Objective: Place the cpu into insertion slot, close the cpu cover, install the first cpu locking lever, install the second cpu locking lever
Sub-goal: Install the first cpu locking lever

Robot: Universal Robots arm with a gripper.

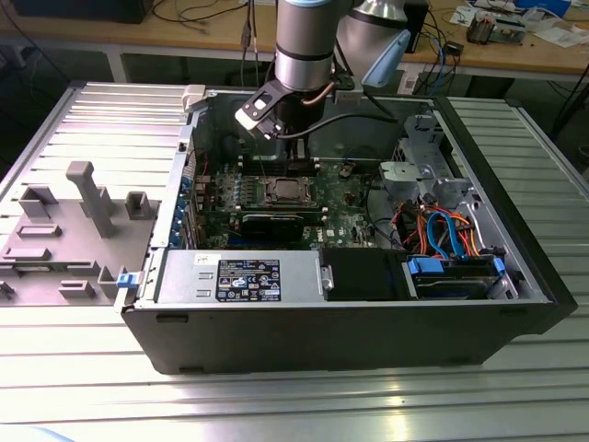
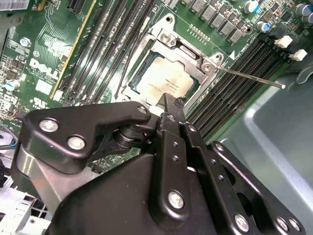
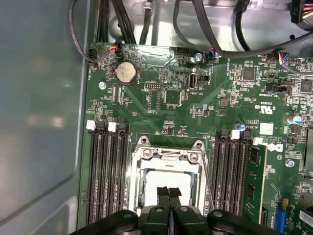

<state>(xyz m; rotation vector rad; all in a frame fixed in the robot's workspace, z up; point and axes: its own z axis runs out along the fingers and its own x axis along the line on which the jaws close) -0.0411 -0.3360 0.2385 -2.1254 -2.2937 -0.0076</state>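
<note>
The cpu (image 2: 162,79) lies flat in the insertion slot (image 1: 285,191), its silver-grey top showing through the window of the cpu cover (image 2: 188,55). The cover lies down over it; its frame (image 3: 166,152) rings the chip (image 3: 155,182). My gripper (image 3: 168,192) is shut with nothing between its black fingers, and its tips (image 2: 166,99) hang right over the near edge of the socket. A thin metal locking lever (image 2: 249,77) sticks out free from a socket corner, over the memory slots. In the exterior view the gripper (image 1: 294,166) hangs just behind the socket.
Long black memory slots (image 3: 105,171) flank the socket, with a green module (image 3: 254,181) on one side. A silver power-supply box (image 1: 239,276) sits at the case front. Orange and blue cables (image 1: 442,230) fill the exterior view's right. The case wall (image 3: 39,112) is close.
</note>
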